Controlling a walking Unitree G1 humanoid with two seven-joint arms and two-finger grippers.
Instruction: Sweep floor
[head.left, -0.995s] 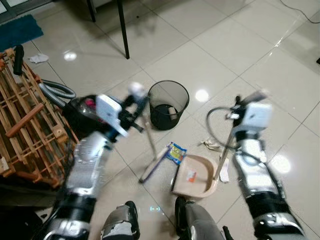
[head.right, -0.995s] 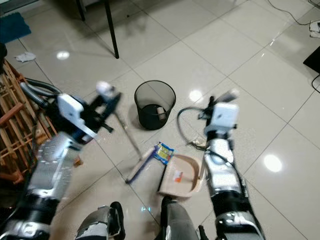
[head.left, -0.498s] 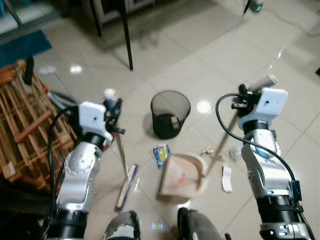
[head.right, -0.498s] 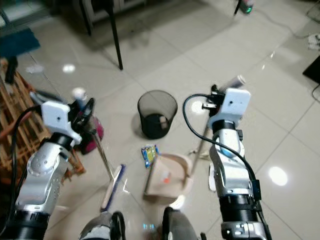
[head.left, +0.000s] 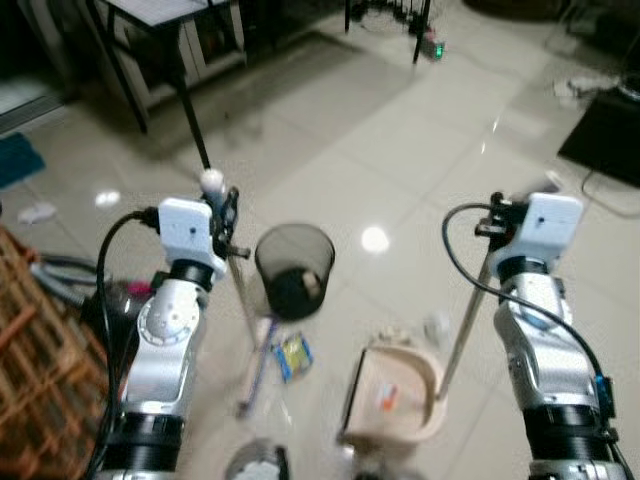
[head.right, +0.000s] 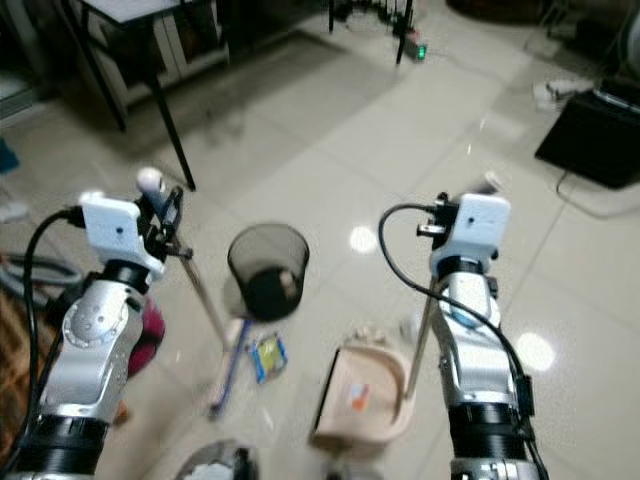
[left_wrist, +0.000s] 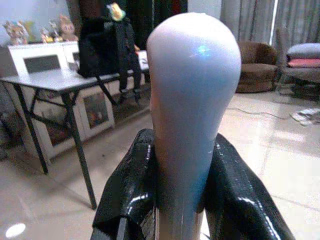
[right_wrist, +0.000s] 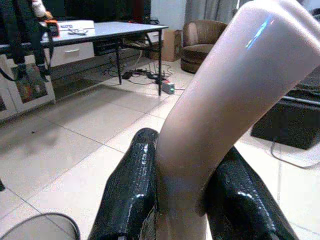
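Both silver arms are raised in front of the robot, forearms angled upward and wrists bent forward, white wrist housings uppermost. The left gripper (head.left: 226, 205) sits at about chest height on the robot's left, its two black fingers (left_wrist: 131, 192) pressed against either side of the rounded broom handle (left_wrist: 192, 100) (the knob stands out above the fingertips). The right gripper (head.left: 497, 215) is held at much the same height on the right, apparently a little farther forward, its fingers (right_wrist: 131, 187) clamped around the pale dustpan handle (right_wrist: 225, 105).
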